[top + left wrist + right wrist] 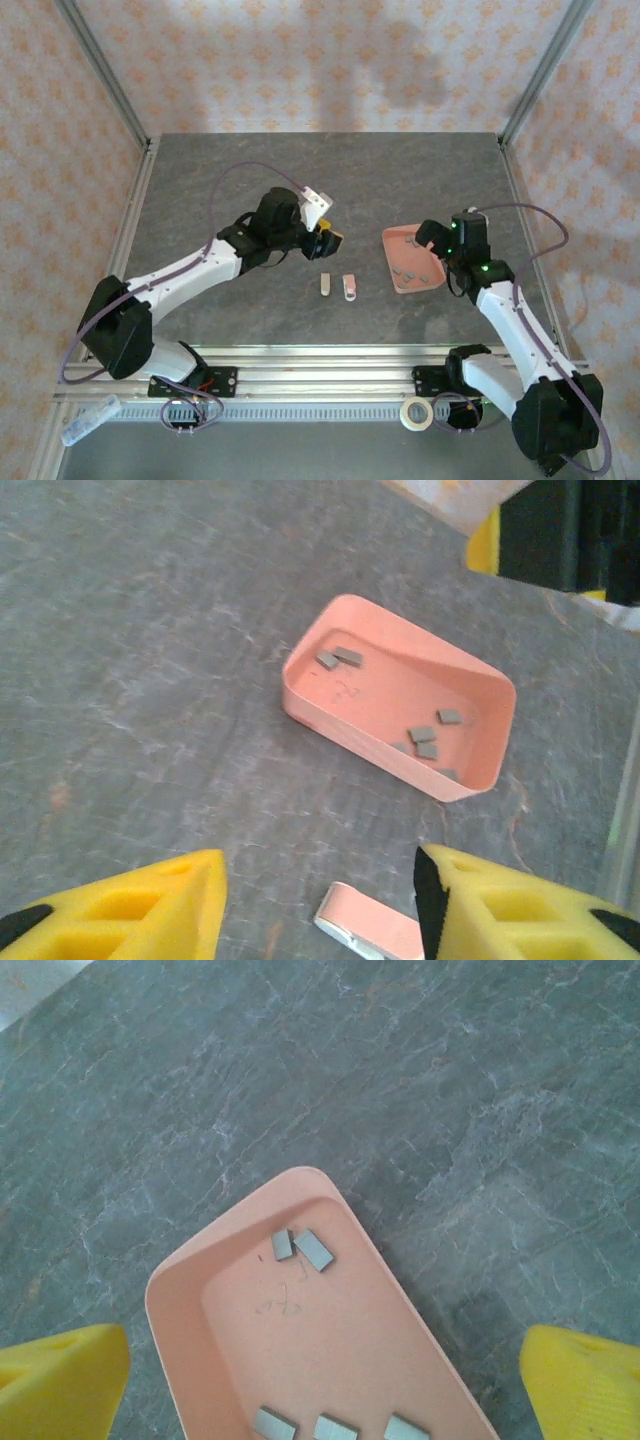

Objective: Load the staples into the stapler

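Observation:
Several small grey staples (pixel 314 1249) lie loose in a salmon-pink tray (pixel 180 1340), some at its far end and some nearer (pixel 424 734). Two mini staplers rest on the table left of the tray (pixel 390 262), a whitish one (pixel 326 285) and a pink one (pixel 349 287). My left gripper (pixel 328 240) hovers open just behind them, and the pink stapler (pixel 370 925) lies on the table below its yellow fingers (pixel 130 905). My right gripper (pixel 325 1350) stands wide open over the tray with nothing between its fingers (pixel 60 1380).
A roll of tape (pixel 417 413) sits on the front rail by the right arm's base. A clear plastic piece (pixel 88 420) lies at the front left corner. Metal rails border the grey table (pixel 250 190), and patterned walls enclose it.

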Robot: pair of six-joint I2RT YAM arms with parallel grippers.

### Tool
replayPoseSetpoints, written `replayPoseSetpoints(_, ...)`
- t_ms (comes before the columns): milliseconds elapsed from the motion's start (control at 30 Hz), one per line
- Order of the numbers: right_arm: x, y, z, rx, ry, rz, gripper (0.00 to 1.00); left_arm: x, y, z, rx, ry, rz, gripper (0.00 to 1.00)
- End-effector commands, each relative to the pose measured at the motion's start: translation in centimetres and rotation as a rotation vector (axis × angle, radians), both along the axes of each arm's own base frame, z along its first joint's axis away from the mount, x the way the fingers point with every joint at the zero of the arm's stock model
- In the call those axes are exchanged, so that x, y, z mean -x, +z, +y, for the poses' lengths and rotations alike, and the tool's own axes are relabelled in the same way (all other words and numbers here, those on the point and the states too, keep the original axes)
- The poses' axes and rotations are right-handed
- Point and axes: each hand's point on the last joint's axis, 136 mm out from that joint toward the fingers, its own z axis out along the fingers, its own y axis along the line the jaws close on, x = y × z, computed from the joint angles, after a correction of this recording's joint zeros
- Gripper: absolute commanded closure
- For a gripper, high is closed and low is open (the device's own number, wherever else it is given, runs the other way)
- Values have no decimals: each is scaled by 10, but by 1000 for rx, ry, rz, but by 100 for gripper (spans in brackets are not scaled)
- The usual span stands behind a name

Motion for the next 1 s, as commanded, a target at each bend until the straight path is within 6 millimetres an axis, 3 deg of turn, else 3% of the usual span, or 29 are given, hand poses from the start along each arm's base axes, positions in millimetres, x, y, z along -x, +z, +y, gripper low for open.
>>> replayPoseSetpoints(0, -16, 19, 20, -25, 129, -32, 0, 9, -24, -6, -56, -42, 65, 50)
replayPoseSetpoints(267, -17, 21, 30, -53, 177, -33, 0, 38, -67, -57, -127, -190, 131, 56)
replayPoseSetpoints(500, -12, 24, 32, -64, 192, -38, 0, 45, -94, -67, -159, -229, 191, 59)
replayPoseSetpoints(667, -9, 15, 36, -100, 196, -20, 0, 64, -171, -57, -292, -258, 326, 63)
replayPoseSetpoints(767, -7, 11, 37, -105, 194, -5, 0, 76, -200, -47, -398, -264, 376, 64)
replayPoseSetpoints(833, -7, 10, 36, -100, 192, -6, 0, 77, -204, -40, -421, -249, 377, 64)
replayPoseSetpoints(967, -10, 11, 31, -77, 175, -22, 0, 57, -158, -43, -335, -219, 266, 62)
